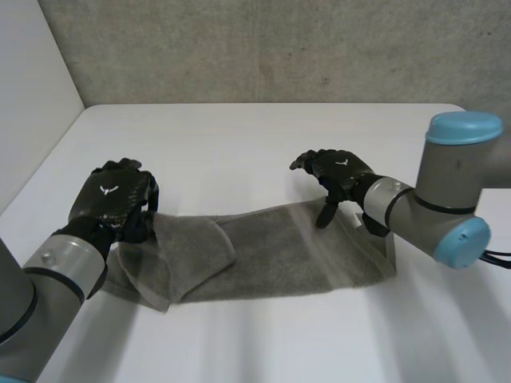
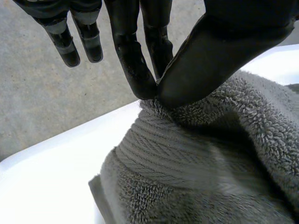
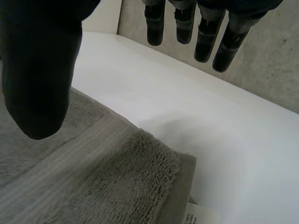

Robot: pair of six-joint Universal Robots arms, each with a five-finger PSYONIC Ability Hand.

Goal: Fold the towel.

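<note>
On the white bench lies one grey towel, left end turned over. Our left hand pinches that end between thumb and fingers. Our right hand hangs open over the far right corner, thumb maybe touching. We should pinch there too, then lift together. Two hands, one towel.

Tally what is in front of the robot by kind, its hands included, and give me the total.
Towel: 1, the grey towel, its end pinched by the left hand.
Hands: 2, the left hand and the right hand, both black.
Table: 1, the white table.
Total: 4
</note>
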